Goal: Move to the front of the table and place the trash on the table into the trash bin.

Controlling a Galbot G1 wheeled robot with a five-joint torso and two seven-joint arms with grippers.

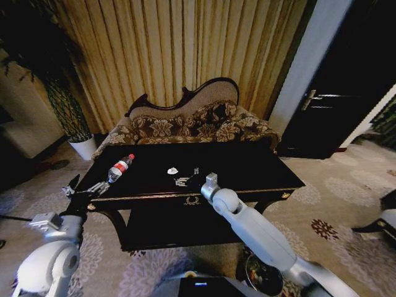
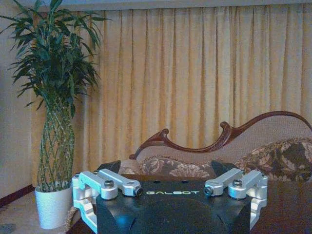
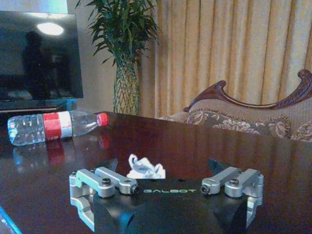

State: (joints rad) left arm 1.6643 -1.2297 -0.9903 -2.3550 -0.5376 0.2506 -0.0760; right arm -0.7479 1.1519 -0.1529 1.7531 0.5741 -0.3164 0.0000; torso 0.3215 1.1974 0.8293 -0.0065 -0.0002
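The dark table with gold trim stands in front of me. On its left part lies a clear bottle with a red label, on its side. Small white crumpled scraps lie near the middle front. My left gripper is open at the table's front left corner, just short of the bottle. My right gripper is open at the front edge, low over the tabletop and just short of the scraps. The round dark trash bin stands on the floor, partly hidden by my right arm.
A carved floral sofa stands behind the table, against gold curtains. A tall plant in a white pot is at the back left. A dark door is at the right, and patterned carpet surrounds the table.
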